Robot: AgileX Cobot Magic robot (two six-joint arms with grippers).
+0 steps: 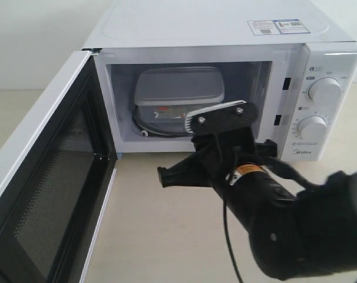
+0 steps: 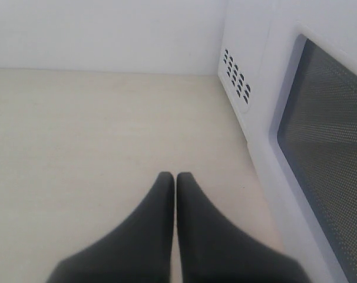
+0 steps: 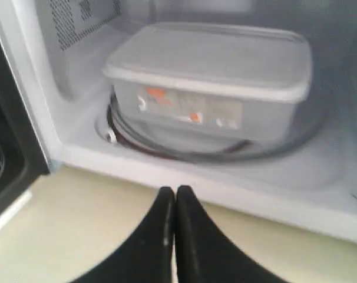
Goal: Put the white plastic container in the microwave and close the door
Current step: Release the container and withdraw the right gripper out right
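White plastic container (image 1: 178, 88) is inside the microwave (image 1: 196, 23), lid on, sitting on the turntable ring (image 3: 184, 156) with its red-marked side facing the opening. Sweep from your left: the left gripper (image 2: 175, 175) hangs by the outer face of the open door (image 1: 49, 188), fingers pressed together with nothing between them, pale tabletop (image 2: 78, 130) beneath. The door stands swung wide, black mesh face showing. In the centre sits the container, clear of the cavity walls. Just in front of the opening, your right gripper (image 3: 175, 188) is pinched closed and empty, apart from the container. Far right, two dials (image 1: 324, 90).
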